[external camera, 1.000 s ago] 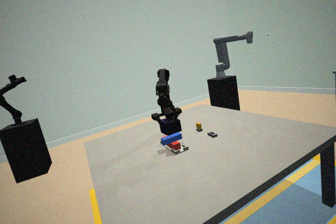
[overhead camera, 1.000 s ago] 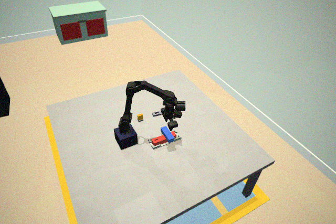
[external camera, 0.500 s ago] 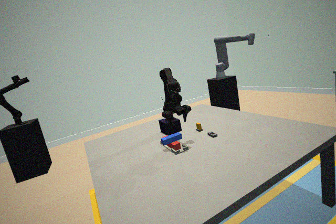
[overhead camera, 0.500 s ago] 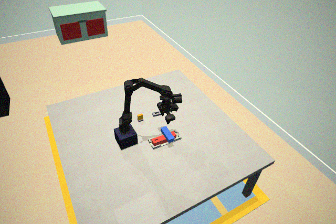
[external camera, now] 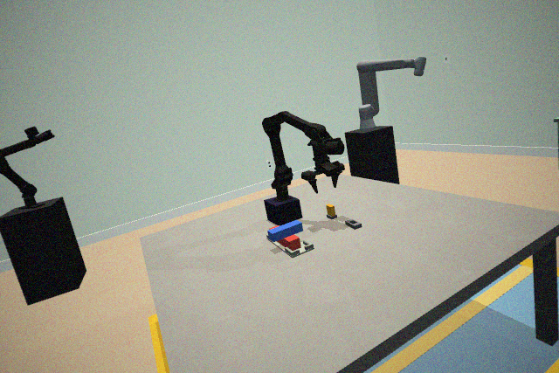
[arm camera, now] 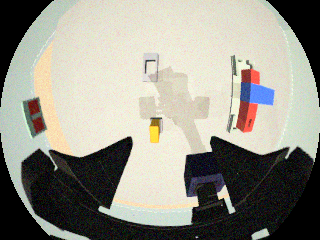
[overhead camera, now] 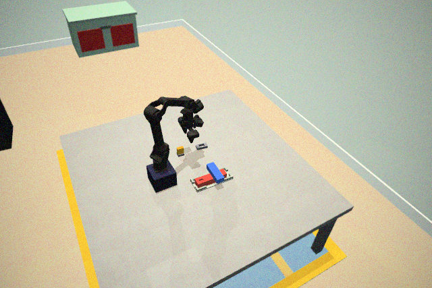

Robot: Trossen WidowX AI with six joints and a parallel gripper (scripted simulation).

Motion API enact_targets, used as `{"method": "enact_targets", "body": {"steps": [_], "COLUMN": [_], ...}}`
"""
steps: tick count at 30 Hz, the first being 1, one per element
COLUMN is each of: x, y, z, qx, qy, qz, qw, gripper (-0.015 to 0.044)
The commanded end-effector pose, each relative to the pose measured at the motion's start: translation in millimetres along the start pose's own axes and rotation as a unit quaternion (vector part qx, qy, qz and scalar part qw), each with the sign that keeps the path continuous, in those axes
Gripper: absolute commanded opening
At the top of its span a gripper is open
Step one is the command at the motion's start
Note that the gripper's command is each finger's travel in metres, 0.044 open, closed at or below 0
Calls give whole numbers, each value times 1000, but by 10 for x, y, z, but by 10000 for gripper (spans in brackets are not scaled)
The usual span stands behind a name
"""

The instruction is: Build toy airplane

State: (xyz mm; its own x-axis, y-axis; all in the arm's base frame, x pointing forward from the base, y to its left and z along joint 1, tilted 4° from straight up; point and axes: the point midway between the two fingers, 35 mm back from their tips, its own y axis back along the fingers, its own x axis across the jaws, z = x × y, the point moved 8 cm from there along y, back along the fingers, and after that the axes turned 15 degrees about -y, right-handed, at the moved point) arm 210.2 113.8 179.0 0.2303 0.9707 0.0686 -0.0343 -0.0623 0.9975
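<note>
The red fuselage [overhead camera: 204, 180] [external camera: 293, 241] [arm camera: 247, 118] lies in the pale cradle [overhead camera: 229, 177] [arm camera: 234, 101]. The blue wing [overhead camera: 214, 172] [external camera: 285, 230] [arm camera: 257, 94] lies across its top; its tab and the wing socket are hidden. The dark slot near the fuselage's tail is uncovered. The yellow tail fin [overhead camera: 179, 150] [external camera: 330, 210] [arm camera: 155, 132] stands upright on the table in a small dark base, away from the fuselage. My gripper [overhead camera: 188, 137] [external camera: 325, 189] [arm camera: 172, 140] is open and empty, high above the table near the fin, clear of all parts.
An empty grey holder [overhead camera: 206, 146] [external camera: 356, 226] [arm camera: 151, 78] with a rectangular opening lies near the fin. My arm's dark base block [overhead camera: 161, 177] [external camera: 283, 210] [arm camera: 201, 170] stands beside the fin and cradle. Other arms on black pedestals [external camera: 372, 152] [external camera: 43, 252] stand beyond the table.
</note>
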Motion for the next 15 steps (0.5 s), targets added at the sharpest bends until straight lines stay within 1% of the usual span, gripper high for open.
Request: {"method": "enact_targets", "body": {"steps": [1,7,8,11,12,15], "x": [172,195,201,204,198,196], "y": [-6,-33,-105,-490,-559,-581], "z": [-432,-500,-495,-495,-499,-501], "qx": [-2,-1,-1,-1,-1,-1], "qy": [-3,-3,-3,-3,-3,-3], "qz": [4,4,4,4,4,4], "qw": [1000,1000,1000,1000,1000,1000], "gripper": [440,440,440,440,440,440]}}
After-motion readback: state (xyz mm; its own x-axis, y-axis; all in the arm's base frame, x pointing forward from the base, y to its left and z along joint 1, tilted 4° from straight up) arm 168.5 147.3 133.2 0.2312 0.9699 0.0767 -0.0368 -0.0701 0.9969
